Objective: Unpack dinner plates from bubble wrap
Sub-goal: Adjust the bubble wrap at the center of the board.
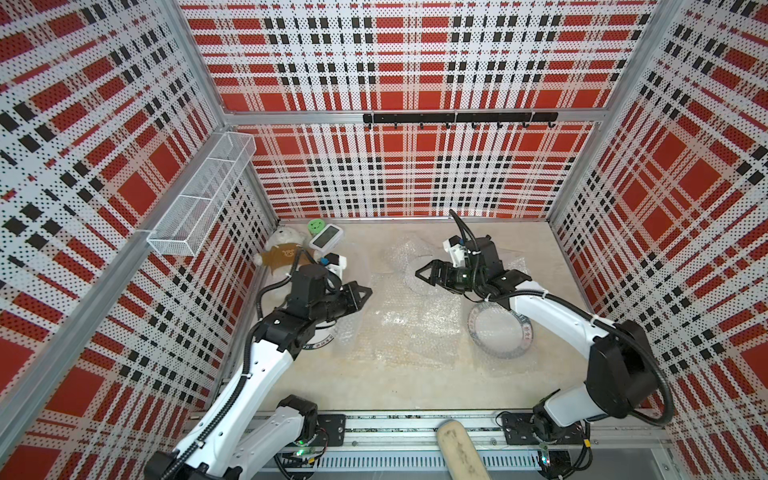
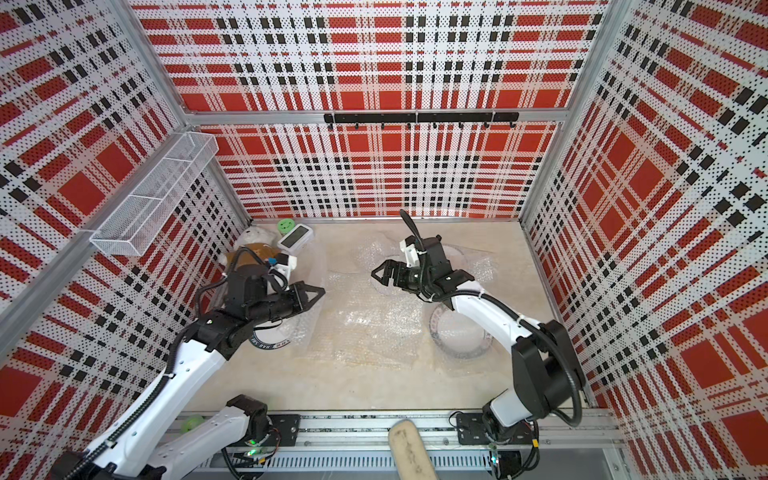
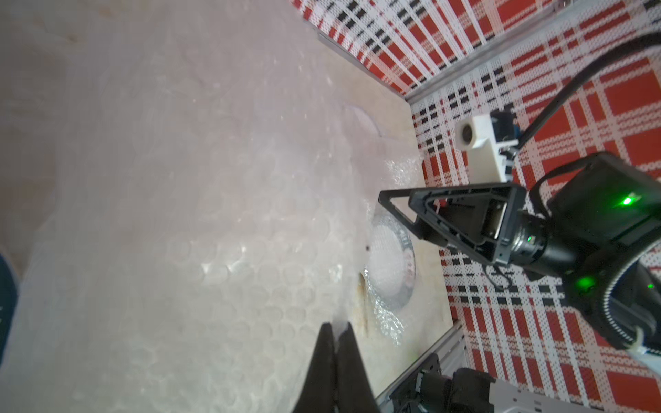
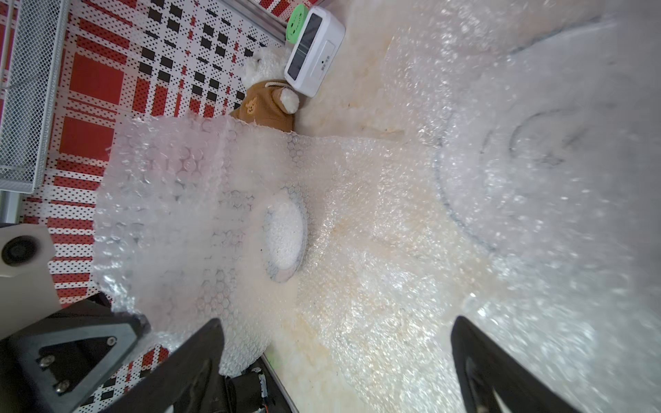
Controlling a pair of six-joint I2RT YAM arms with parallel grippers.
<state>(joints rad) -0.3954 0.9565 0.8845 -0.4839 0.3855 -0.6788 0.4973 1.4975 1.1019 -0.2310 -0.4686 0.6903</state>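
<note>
Across the beige tabletop [image 1: 415, 386] lie overlapping sheets of clear, crinkly bubble wrap [image 1: 399, 328], covering most of the middle and back. At the left side, the left gripper [image 1: 368, 292] has its black fingers pinched together on the edge of one sheet. The right wrist view shows this raised sheet [image 4: 161, 200] standing up off the table in front of the plaid wall. The right gripper [image 1: 420, 274] hovers over the wrap near the back middle, its jaws spread wide and holding nothing. A round white banded dinner plate [image 1: 498, 332], with dark lettering around its rim, lies under wrap beneath the right arm. A second banded plate [image 1: 322, 340] peeks out from under the left arm, mostly hidden. A white emblem plate [image 4: 536, 150], with a dark mark at its centre, lies under wrap near the right gripper. In the far left corner sit a white plush toy in a brown top [image 1: 286, 249], a white device with a dark screen [image 1: 326, 239] and a small green disc [image 1: 316, 226].
</note>
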